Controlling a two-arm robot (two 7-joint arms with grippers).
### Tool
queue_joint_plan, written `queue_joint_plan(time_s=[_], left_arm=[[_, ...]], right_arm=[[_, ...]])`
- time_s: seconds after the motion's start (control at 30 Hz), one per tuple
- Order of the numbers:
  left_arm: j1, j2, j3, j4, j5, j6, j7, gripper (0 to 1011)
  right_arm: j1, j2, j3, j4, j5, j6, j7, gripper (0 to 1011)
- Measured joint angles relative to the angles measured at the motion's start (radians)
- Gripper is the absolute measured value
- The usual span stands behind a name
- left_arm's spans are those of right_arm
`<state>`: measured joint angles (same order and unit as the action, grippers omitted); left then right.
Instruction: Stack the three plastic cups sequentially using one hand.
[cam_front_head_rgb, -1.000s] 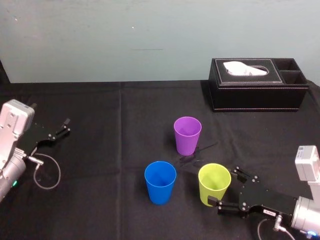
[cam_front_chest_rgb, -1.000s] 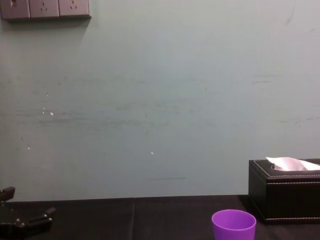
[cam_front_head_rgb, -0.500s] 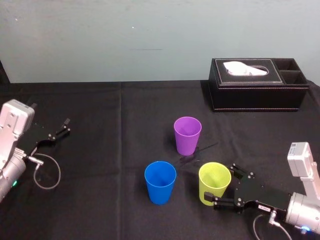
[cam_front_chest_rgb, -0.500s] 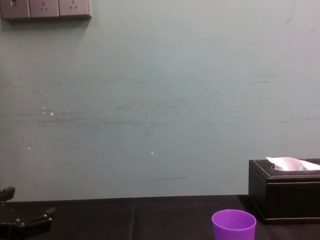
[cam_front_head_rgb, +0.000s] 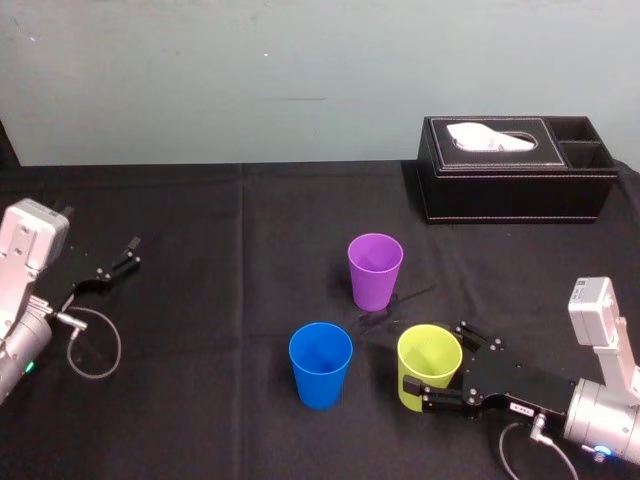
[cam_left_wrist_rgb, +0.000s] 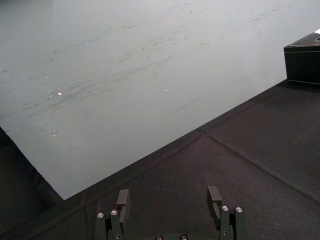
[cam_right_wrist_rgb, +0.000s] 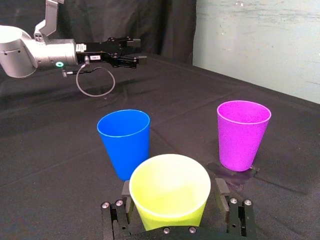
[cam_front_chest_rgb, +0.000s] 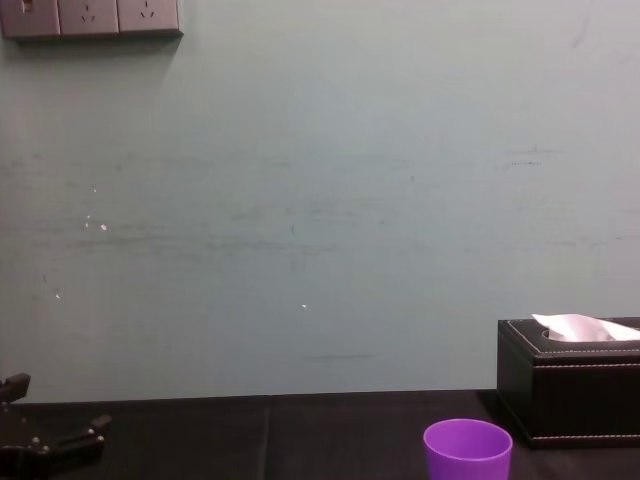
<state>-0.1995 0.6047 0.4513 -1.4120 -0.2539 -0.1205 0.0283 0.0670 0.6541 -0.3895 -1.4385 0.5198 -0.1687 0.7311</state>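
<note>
Zero stacks done: three cups standing apart on desk (cam_front_head_rgb: 200, 220). Right tool (cam_front_head_rgb: 445, 365) released, straddling yellow-green cup (cam_front_head_rgb: 428, 360) at near right, no clamp evident. Blue cup (cam_front_head_rgb: 320, 363) left of it, purple cup (cam_front_head_rgb: 375, 270) farther back. Left tool (cam_left_wrist_rgb: 168, 192) released, parked far left. Both stacking steps left.

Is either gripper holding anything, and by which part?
Nothing is held: the right gripper straddles the yellow-green cup, open and not gripping it; the left gripper is empty.

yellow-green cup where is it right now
In the head view the yellow-green cup stands front right, right of the blue cup, between the right hand's open fingers.
</note>
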Motion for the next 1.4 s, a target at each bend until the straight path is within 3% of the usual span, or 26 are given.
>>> queue_joint_plan(time_s=[0.2,0.57,1.07,1.27,1.4], left_arm=[[0.0,0.0,0.0,0.0,0.0,0.0,0.0,1010],[0.0,0.0,0.0,0.0,0.0,0.0,0.0,1010],[0.0,0.0,0.0,0.0,0.0,0.0,0.0,1010],[0.0,0.0,0.0,0.0,0.0,0.0,0.0,1010],[0.0,0.0,0.0,0.0,0.0,0.0,0.0,1010]], right_arm=[[-0.001,0.001,0.0,-0.001,0.0,0.0,0.001,1000],[-0.002,0.002,0.001,-0.001,0.0,-0.001,0.001,773],[-0.003,0.003,0.003,-0.004,0.0,-0.002,0.0,739],[-0.035,0.022,0.027,-0.077,0.013,0.018,-0.034,739],[-0.061,0.045,0.057,-0.152,0.03,0.064,-0.077,739]])
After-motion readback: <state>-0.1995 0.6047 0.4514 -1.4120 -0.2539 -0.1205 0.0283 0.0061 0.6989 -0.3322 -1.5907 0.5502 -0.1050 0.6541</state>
